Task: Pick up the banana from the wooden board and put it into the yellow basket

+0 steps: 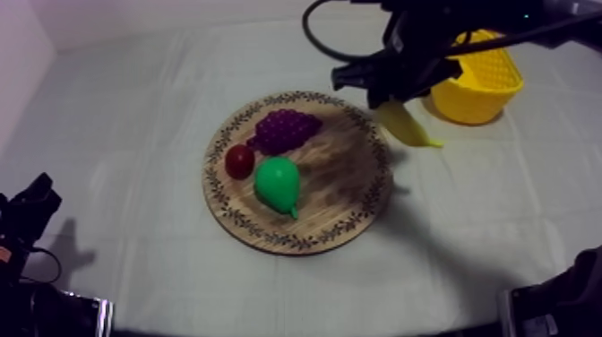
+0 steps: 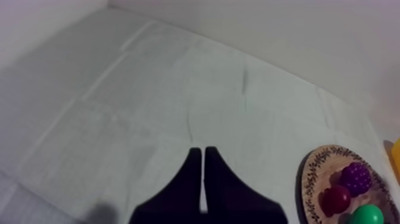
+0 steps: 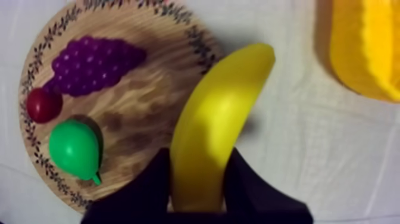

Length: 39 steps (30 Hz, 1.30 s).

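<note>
Banana (image 1: 405, 124): off the wooden board (image 1: 340, 170), held in the air at the board's rim on the basket side; not yet over the yellow basket (image 1: 475, 99).
Long axis: runs straight out from the fingers, gently curved; the free tip leads over bare cloth between board and basket.
Basket from banana: off to one side of the tip, near but apart. My guess is that a short sideways carry is needed before release.
Right gripper (image 1: 387, 97): clamped on the banana's near end, one finger on each side.
Left gripper (image 2: 203, 173): fingers pressed together in a narrow wedge, holding nothing, low over cloth, well apart from the board.
Nearer arm: the right, by far.
On board: grapes (image 1: 285, 128), small red fruit (image 1: 239, 161), pear (image 1: 278, 182).
Risk, as I judge it: the long free end may clip the basket rim if lowered early.
</note>
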### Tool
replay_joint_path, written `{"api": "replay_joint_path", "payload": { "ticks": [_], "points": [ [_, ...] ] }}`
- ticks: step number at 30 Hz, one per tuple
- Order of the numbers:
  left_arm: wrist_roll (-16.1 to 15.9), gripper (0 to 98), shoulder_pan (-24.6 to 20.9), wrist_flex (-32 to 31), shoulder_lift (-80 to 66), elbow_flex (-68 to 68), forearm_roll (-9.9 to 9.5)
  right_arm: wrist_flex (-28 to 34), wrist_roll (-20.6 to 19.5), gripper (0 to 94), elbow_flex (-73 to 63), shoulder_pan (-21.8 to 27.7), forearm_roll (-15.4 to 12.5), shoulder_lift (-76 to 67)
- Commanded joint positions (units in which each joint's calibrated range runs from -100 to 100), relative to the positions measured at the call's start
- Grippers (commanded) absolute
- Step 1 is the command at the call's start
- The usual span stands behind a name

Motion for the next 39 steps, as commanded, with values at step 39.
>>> {"api": "replay_joint_path", "payload": {
  "ticks": [39],
  "points": [
    [0.0,0.1,0.0,0.0,0.0,0.0,0.03,0.4,3.4,15.0,-19.9,21.5,6.4,6.9]
  ]
}}
